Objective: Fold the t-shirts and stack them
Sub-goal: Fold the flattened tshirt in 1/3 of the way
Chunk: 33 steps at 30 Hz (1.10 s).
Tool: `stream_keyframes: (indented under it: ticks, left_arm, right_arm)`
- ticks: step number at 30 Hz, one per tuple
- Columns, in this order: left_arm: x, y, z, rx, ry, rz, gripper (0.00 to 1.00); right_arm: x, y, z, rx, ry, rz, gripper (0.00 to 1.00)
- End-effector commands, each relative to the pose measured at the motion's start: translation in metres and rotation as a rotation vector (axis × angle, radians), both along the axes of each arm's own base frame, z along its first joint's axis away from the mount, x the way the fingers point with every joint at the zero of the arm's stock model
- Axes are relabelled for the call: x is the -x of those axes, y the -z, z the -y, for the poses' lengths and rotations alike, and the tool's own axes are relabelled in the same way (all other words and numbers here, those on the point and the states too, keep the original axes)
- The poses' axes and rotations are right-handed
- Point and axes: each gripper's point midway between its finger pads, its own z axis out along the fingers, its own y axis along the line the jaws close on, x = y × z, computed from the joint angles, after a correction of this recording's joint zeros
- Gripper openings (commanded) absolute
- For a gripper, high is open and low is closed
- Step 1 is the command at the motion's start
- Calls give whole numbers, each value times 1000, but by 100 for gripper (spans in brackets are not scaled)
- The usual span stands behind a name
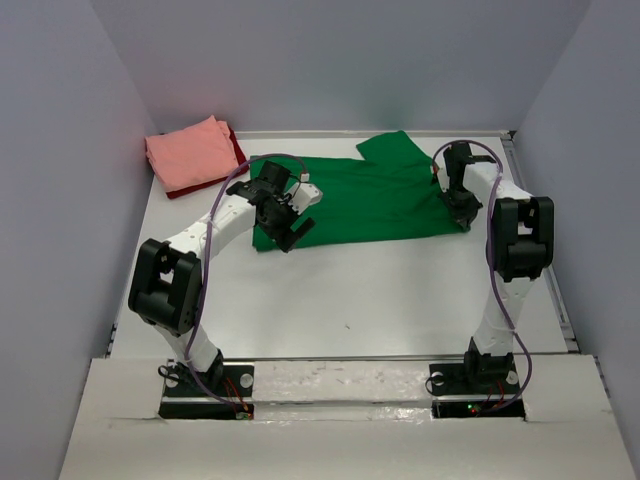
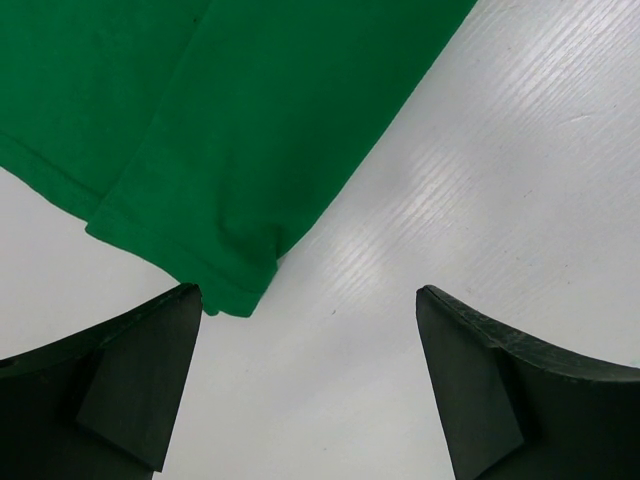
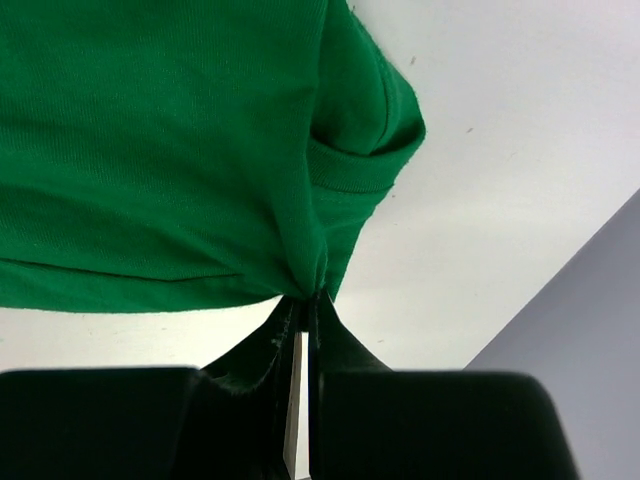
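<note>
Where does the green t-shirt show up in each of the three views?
Top external: green t-shirt spread across the far middle of the table.
Left wrist: green t-shirt upper left, corner near the left gripper, jaws open.
Right wrist: green t-shirt upper left, edge pinched in the right gripper.
Shared landmark: the white table.

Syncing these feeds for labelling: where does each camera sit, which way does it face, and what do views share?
Top external: above and behind the bases, looking down on the table; left arm and right arm show.
Left wrist: faces down past the open left gripper at the green t-shirt's corner.
Right wrist: looks along the right gripper, shut on that shirt's edge.
Shared: the green t-shirt, all three.
</note>
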Motion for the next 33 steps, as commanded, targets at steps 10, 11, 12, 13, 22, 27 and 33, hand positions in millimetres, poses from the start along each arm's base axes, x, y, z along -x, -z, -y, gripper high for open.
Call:
stream_keyframes:
  ticks: [10,11,12,13,22,27,33]
  left_arm:
    - [8,-5,-3,-9,11,11,99]
    - [9,-4,-4,-13,12,8,99]
    - [8,-5,-3,-11,11,8,99]
    - [9,-5,-3,-11,14,8,99]
    - [8,-6,-1,-5,14,8,99]
    - [-1,-18,-1,-9,6,45,99]
    - [-20,-42,-3,-34,-17,117,99]
  right_arm:
    - [-9,20,10,64,-3,5,23]
    - [-10,19,11,64,1,9,38]
    - [-11,17,10,63,0,13,45]
    - [-13,15,10,61,0,21,51]
    - [-30,-20,5,32,-2,77,82]
    - [-43,-60,-5,-24,-3,125,83]
    - [-48,-100,-14,-81,-19,195,84]
